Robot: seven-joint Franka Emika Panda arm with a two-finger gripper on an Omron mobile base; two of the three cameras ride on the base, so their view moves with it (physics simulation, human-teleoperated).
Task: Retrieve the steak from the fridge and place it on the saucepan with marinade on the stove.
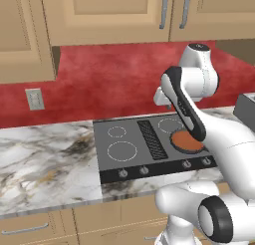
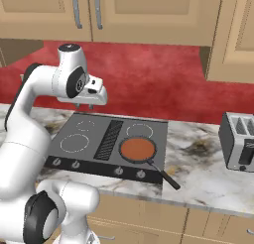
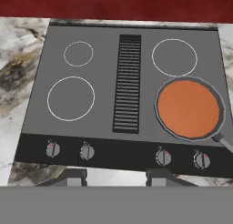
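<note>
While the marbled counter (image 2: 198, 153) carries the stove (image 3: 100, 123), the saucepan (image 2: 149, 161) of marinade (image 3: 189, 108) sits on its front right burner; the gripper (image 2: 84, 107) hovers above the stove's rear, open, grasping nothing visible

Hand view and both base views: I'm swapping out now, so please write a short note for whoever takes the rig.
Gripper: open, nothing visible between its dark finger tips; it hangs above the back of the cooktop.
The flat dark grey stove with white ring burners sits in the marbled counter.
The shallow round dark-rimmed saucepan stands on the front right burner, its handle pointing toward the counter edge.
The smooth orange-brown marinade fills the saucepan; no meat lies in it.
A silver toaster stands to the right.
Done: none of the job is visible.
Left: fetch the steak from the fridge and set it in the saucepan.
</note>
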